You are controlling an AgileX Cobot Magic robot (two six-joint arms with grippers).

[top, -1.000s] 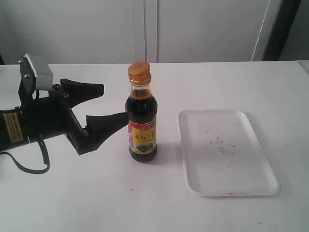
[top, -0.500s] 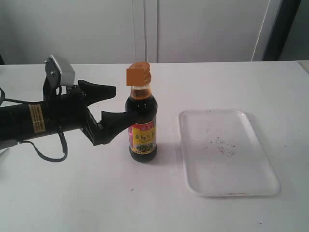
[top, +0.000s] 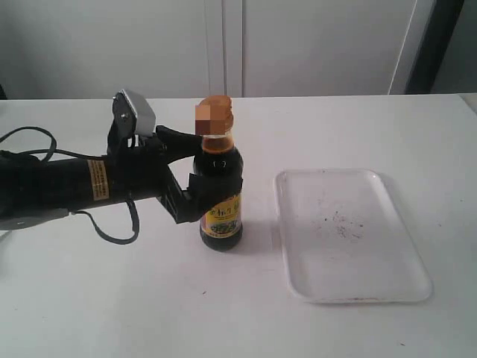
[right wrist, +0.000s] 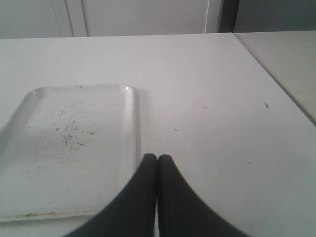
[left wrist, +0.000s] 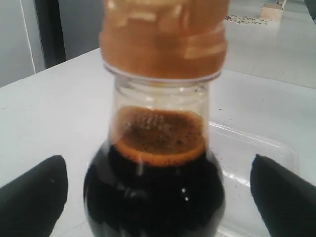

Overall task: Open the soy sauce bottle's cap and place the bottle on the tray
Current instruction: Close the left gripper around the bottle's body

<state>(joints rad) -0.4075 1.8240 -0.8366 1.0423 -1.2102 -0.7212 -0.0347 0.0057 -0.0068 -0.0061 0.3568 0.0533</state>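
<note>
I see the small clear soy sauce bottle (top: 220, 190) of dark liquid upright, golden-orange cap (top: 215, 115) up, between my left gripper's (top: 195, 162) spread fingers. Right gripper (right wrist: 157, 165) closed, flat white tray (right wrist: 29, 197) beside it.

White table (top: 343, 119), matte, wide, evenly lit; only soft shadows. Small dark specks scattered on its surface in the right wrist view. Behind it, pale cabinet panels (top: 313, 45) with vertical seams, closed. Dark upright strip (top: 436, 45) at the far right corner. A second pale surface (right wrist: 281, 64) stands just beside the table's edge, slightly greyer. Light diffuse, no window seen.
</note>
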